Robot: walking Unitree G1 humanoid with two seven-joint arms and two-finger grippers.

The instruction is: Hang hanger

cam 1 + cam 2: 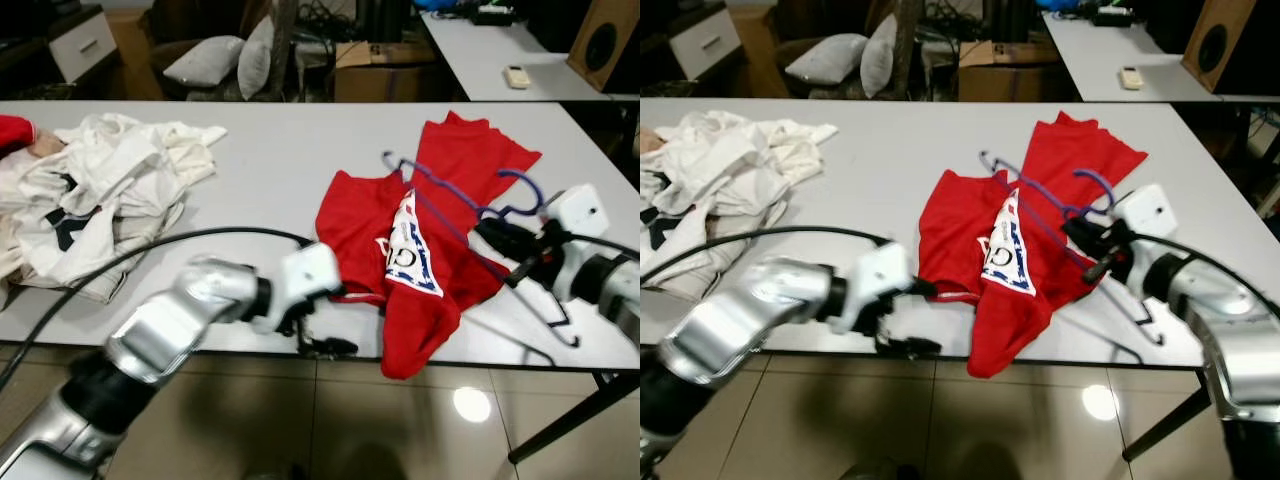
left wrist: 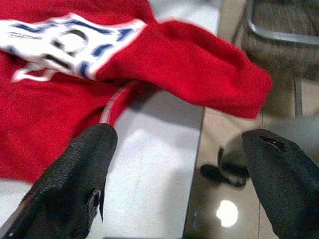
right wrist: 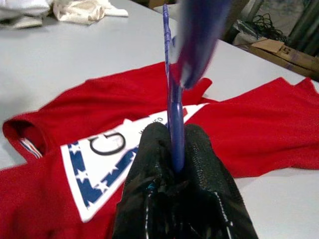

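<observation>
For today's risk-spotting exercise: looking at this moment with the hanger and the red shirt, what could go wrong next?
1. The red shirt droops over the table edge, so a tug could drag it to the floor.
2. The right gripper pinches the thin purple hanger by one bar; it may twist or slip.
3. The open left gripper sits at the table edge and may miss the hem.

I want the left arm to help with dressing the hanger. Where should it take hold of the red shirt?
Probably the hem of the crumpled red shirt with the white printed panel at the near table edge, where cloth droops over the side. The left gripper is open there; sliding in along the white tabletop from the robot's left looks simplest. The right gripper holds the purple wire hanger.
</observation>
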